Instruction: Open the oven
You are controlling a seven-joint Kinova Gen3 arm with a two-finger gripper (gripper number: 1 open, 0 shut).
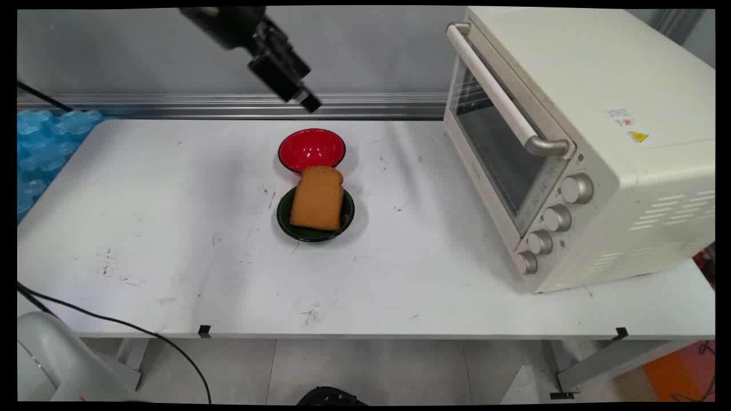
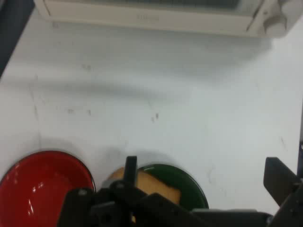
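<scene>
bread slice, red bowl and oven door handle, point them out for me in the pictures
bread slice [image 1: 317, 198], main view, middle of its brown top face
red bowl [image 1: 311, 148], main view, inside bottom of the bowl
oven door handle [image 1: 498, 98], main view, midway along the pale bar

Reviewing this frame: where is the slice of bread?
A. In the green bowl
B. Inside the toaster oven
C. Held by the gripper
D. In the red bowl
A: the slice of bread lies in the green bowl, just in front of the empty red bowl, while the gripper hangs above, holding nothing.
</scene>
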